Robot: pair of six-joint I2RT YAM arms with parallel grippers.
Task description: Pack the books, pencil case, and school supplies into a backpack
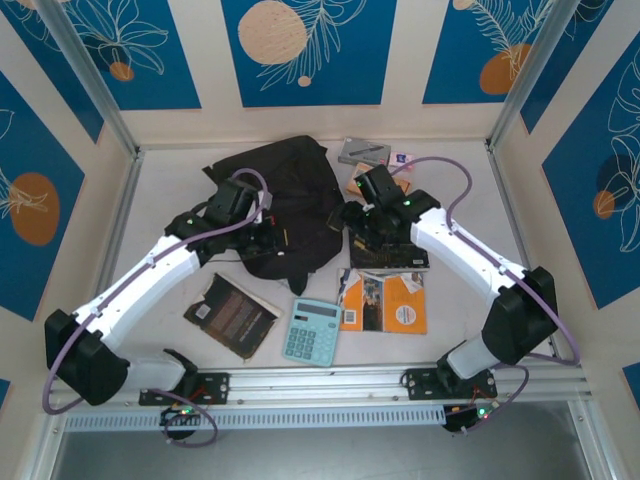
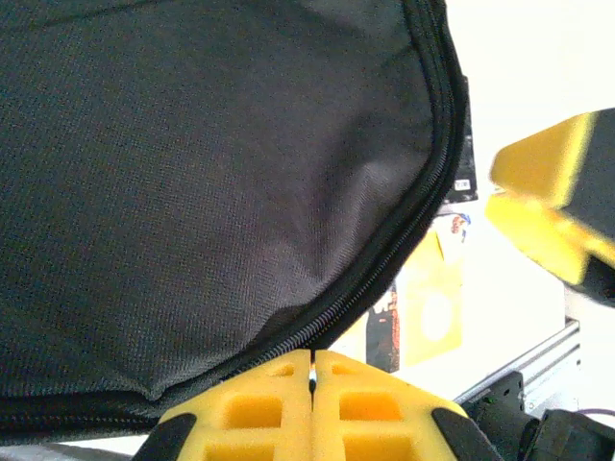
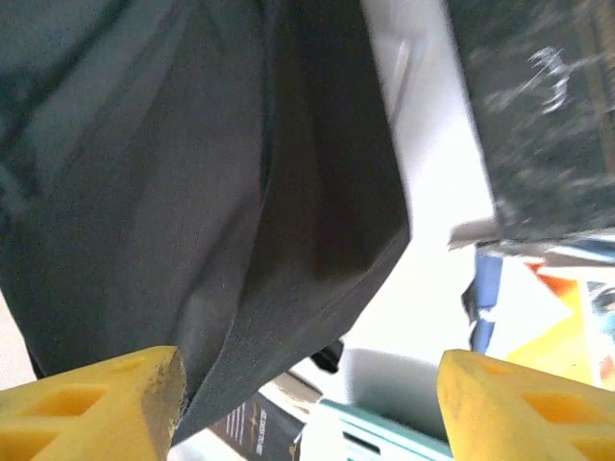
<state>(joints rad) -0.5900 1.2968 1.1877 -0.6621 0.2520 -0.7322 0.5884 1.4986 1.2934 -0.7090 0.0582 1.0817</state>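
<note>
The soft black backpack (image 1: 290,190) sits on the bench (image 1: 165,210), and my closed left claw (image 2: 312,370) pinches its zip rim. My right claw (image 3: 307,403) hangs open and empty at the bag's 3 o'clock edge. The thin black book (image 1: 400,260) lies nearest it, at 4 o'clock, long side running 9-to-3.

Overhead camera looking down on table (image 1: 170,175), wrist cameras close against shared backpack (image 1: 290,185)

The black book (image 3: 538,115) is blurred, cut by the edge.
</note>
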